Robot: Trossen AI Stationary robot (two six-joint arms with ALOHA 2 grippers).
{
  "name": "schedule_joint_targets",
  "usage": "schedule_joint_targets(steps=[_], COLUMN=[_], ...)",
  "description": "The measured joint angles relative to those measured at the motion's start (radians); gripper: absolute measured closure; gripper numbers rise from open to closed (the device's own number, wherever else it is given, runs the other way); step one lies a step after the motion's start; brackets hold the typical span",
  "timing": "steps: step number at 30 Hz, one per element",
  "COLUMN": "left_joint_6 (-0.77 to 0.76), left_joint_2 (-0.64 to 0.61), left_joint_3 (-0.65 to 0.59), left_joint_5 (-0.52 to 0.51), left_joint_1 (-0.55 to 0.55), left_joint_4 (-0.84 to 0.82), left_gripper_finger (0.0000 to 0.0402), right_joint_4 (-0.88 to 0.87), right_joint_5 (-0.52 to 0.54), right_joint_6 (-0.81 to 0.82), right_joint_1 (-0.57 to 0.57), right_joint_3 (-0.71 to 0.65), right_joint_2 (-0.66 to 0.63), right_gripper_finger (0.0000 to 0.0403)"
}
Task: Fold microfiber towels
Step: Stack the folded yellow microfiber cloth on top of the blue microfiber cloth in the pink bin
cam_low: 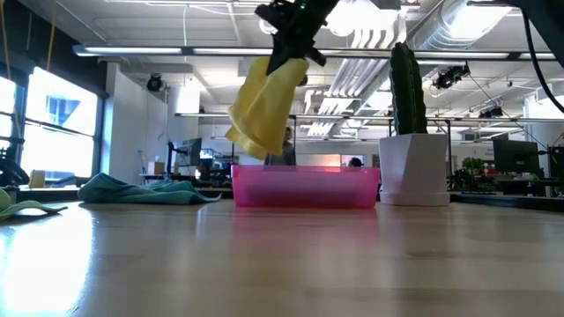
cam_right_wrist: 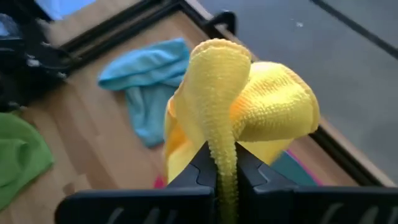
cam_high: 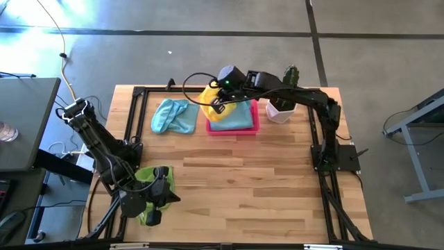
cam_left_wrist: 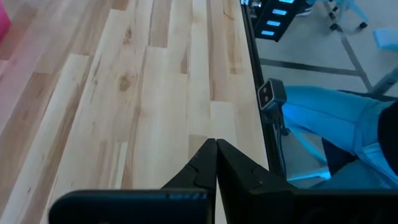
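Note:
A yellow microfiber towel (cam_low: pixel 263 110) hangs bunched from my right gripper (cam_low: pixel 291 48), which is shut on it above the pink tray (cam_low: pixel 304 189) at the table's far middle. A teal towel (cam_high: pixel 241 118) lies in the tray. A light blue towel (cam_high: pixel 173 116) lies crumpled on the table left of the tray. A lime green towel (cam_high: pixel 147 182) lies at the near left corner. My left gripper (cam_left_wrist: pixel 216 163) hovers over it, shut, with nothing between its fingers. My right gripper pinches a bunched fold of the yellow towel (cam_right_wrist: pixel 222 146) between its two fingers, several layers thick. The fingers come from the table's right side, slanting down. The towel hangs slack below them, its lower end (cam_low: pixel 251 145) just clear of the tray's rim.
A cactus in a white pot (cam_high: pixel 281 105) stands right of the tray, close under my right arm. A black metal frame (cam_high: pixel 139 94) runs along the table's edges. Bare wood (cam_high: pixel 243 187) stretches across the table's near middle and right.

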Motion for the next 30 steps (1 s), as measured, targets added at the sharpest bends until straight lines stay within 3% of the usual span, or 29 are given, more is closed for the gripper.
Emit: schedule_joint_targets(steps=[7,12,15,22,30], left_joint_6=[0.025,0.045,0.045,0.045,0.045], left_joint_2=[-0.022,-0.03,-0.031,-0.032,-0.032], left_joint_3=[0.001,0.001,0.001,0.001,0.001], left_joint_5=[0.015,0.021,0.044,0.098,0.09], left_joint_1=[0.0,0.0,0.001,0.0,0.0], left_joint_4=[-0.002,-0.002,-0.002,-0.022,-0.07], left_gripper_finger=[0.0401,0.0401,0.0401,0.0401,0.0401], right_joint_4=[0.055,0.223,0.227,-0.095,-0.247], right_joint_5=[-0.046,-0.137,-0.15,0.006,0.16], right_joint_6=[0.082,0.116,0.148,0.191,0.258], right_joint_1=[-0.013,-0.025,-0.036,-0.066,-0.067], right_joint_3=[0.0,0.0,0.001,-0.002,0.0], right_joint_2=[0.08,0.079,0.083,0.14,0.207], right_gripper_finger=[0.0403,0.0403,0.0403,0.0403,0.0403])
